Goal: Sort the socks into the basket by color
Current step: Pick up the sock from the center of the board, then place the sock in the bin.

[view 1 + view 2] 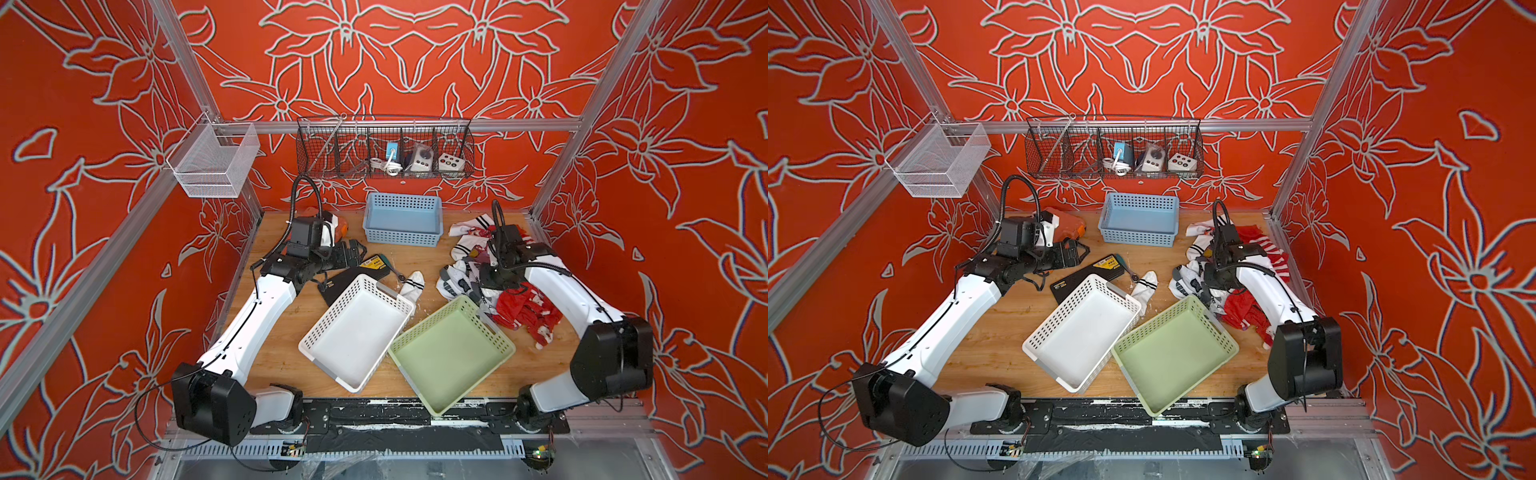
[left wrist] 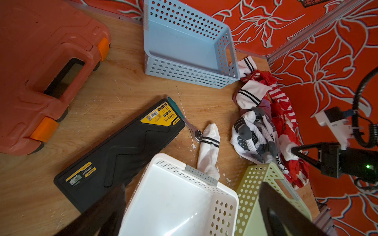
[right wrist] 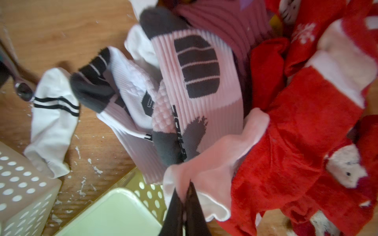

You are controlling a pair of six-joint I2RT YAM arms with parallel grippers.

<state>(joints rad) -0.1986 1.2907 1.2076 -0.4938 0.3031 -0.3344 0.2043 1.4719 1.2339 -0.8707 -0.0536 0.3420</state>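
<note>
A heap of socks (image 1: pixel 478 266) lies at the right of the table: white ones with grey marks (image 3: pixel 184 92), red ones (image 3: pixel 296 143) and a purple one (image 3: pixel 225 22) partly buried. My right gripper (image 3: pixel 185 189) reaches down into the heap beside the green basket (image 1: pixel 428 323) and is shut on the cuff of a white sock (image 3: pixel 214 159). One white sock with two black stripes (image 1: pixel 411 286) lies alone against the white basket (image 1: pixel 332 309). The blue basket (image 1: pixel 401 237) stands at the back. All three baskets hold nothing. My left gripper (image 2: pixel 192 214) hovers open over the white basket.
An orange tool case (image 2: pixel 41 81) sits at the back left, partly behind my left arm. A black case (image 2: pixel 122 151) and a ratchet wrench (image 2: pixel 192 126) lie between the blue and white baskets. A wire rack (image 1: pixel 384 149) and a mesh bin (image 1: pixel 214 160) hang on the frame.
</note>
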